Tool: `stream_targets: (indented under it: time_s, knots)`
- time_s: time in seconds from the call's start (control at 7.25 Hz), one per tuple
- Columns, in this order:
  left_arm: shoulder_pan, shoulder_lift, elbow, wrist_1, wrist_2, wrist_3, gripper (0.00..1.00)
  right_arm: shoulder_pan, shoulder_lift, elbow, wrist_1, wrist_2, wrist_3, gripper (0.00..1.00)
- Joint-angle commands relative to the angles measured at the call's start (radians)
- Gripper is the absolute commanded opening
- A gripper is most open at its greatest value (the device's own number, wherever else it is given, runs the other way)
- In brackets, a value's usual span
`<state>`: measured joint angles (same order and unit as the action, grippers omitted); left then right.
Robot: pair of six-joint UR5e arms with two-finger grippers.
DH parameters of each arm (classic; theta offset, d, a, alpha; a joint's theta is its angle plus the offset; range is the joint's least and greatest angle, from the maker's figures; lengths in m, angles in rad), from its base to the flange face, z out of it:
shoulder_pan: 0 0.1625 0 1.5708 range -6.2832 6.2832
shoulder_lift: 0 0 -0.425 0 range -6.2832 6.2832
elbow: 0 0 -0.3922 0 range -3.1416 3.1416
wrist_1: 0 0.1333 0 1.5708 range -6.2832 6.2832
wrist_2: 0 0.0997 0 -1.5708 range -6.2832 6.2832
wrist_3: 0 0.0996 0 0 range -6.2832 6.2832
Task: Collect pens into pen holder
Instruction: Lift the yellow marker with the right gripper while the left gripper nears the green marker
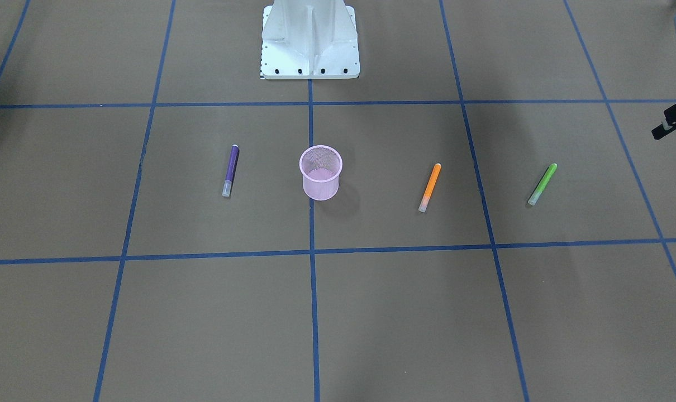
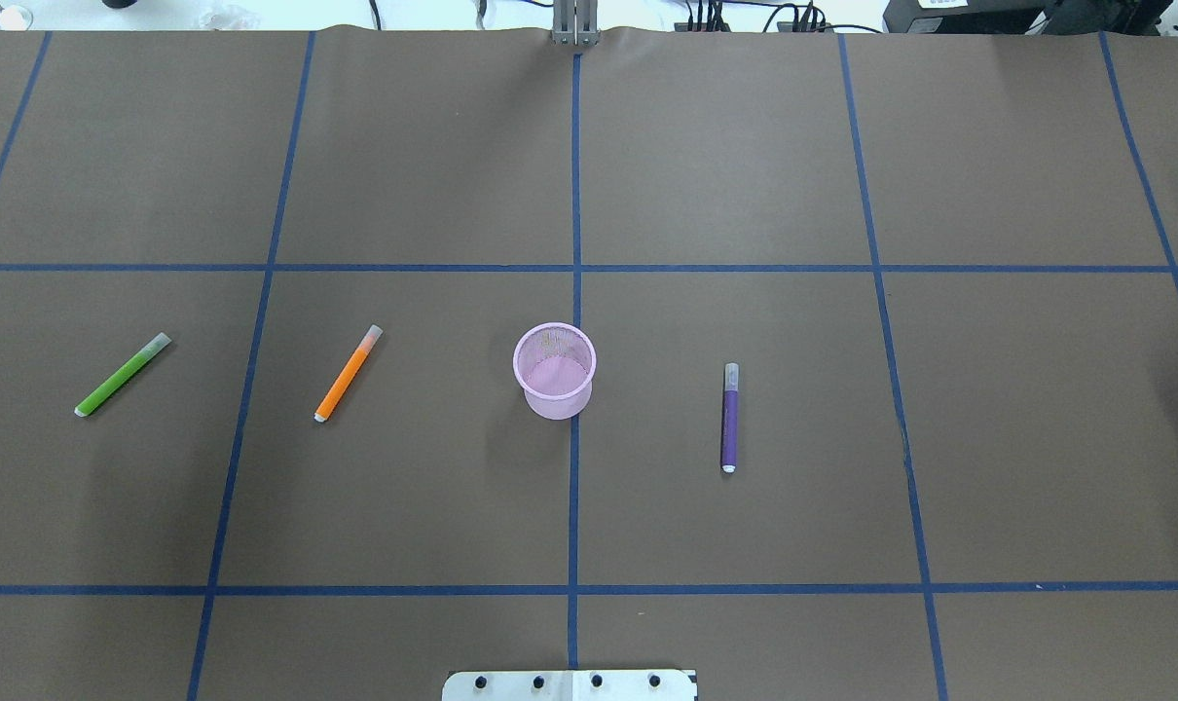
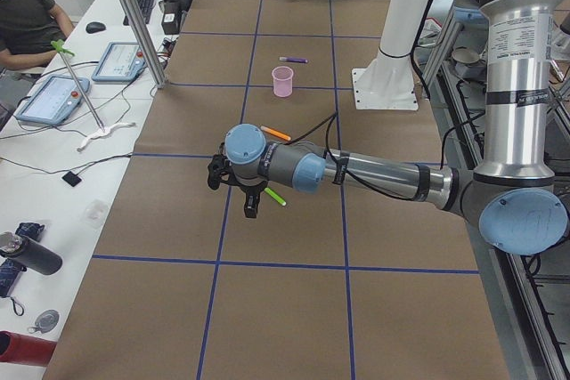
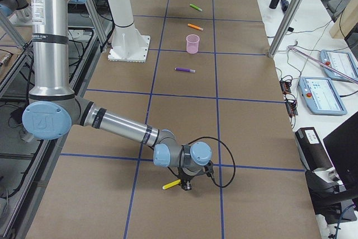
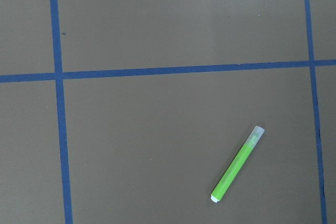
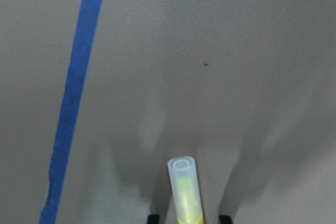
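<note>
Closest to the lens at the table's left end is the left arm (image 3: 392, 180), stretched well above the table (image 2: 745, 146). The left fingers (image 1: 667, 128) carry nothing that I can see; they stand wide open. The green pen (image 5: 237, 164) lies flat below them, off to their lower right in the wrist view.

Further from those fingers lie the orange pen (image 2: 348, 374), then the upright pen holder (image 2: 556, 399), then the purple pen (image 2: 730, 419) (all flat and well apart).

Far to the right, the yellow pen (image 6: 185, 190) runs between the right fingers (image 4: 185, 185), its pale cap pointing ahead of them. Whether they pinch it or merely straddle it I cannot tell.

These pens look light, stiff and smooth-barrelled, so they probably roll or squirt out of a poor pinch. I would take each across the coloured barrel near mid-length, not on the cap. The mesh cup seems light enough to tip if its rim is knocked.
</note>
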<state>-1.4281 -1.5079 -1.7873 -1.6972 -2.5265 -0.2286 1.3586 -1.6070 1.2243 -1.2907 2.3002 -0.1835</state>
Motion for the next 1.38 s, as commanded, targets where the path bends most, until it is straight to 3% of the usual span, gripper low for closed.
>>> stream_targets:
  time_s: [0.0, 0.14, 0.28, 0.55, 0.69, 0.97, 1.24]
  knots:
    - [0.000, 0.002, -0.003, -0.001, -0.002, -0.002, 1.00, 0.000, 0.001, 0.014, -0.001, 0.004, 0.004, 0.00]
    - [0.000, 0.002, -0.007, -0.001, -0.002, -0.003, 1.00, 0.000, 0.002, 0.032, 0.001, 0.046, 0.012, 0.00]
    - [0.000, 0.002, -0.014, -0.001, -0.003, -0.005, 1.00, 0.005, 0.001, 0.090, -0.001, 0.174, 0.080, 0.00]
    - [0.000, -0.003, -0.012, -0.046, -0.006, 0.000, 1.00, 0.005, 0.065, 0.242, 0.008, 0.168, 0.450, 0.00]
    - [0.015, -0.017, -0.003, -0.140, -0.009, -0.005, 0.99, -0.001, 0.096, 0.291, 0.008, 0.147, 0.531, 0.00]
    - [0.198, -0.076, -0.020, -0.214, 0.011, -0.219, 1.00, -0.050, 0.105, 0.429, 0.008, 0.137, 0.702, 0.00]
    - [0.294, -0.133, -0.029, -0.289, 0.072, -0.403, 0.99, -0.116, 0.108, 0.571, 0.007, 0.114, 0.814, 0.00]
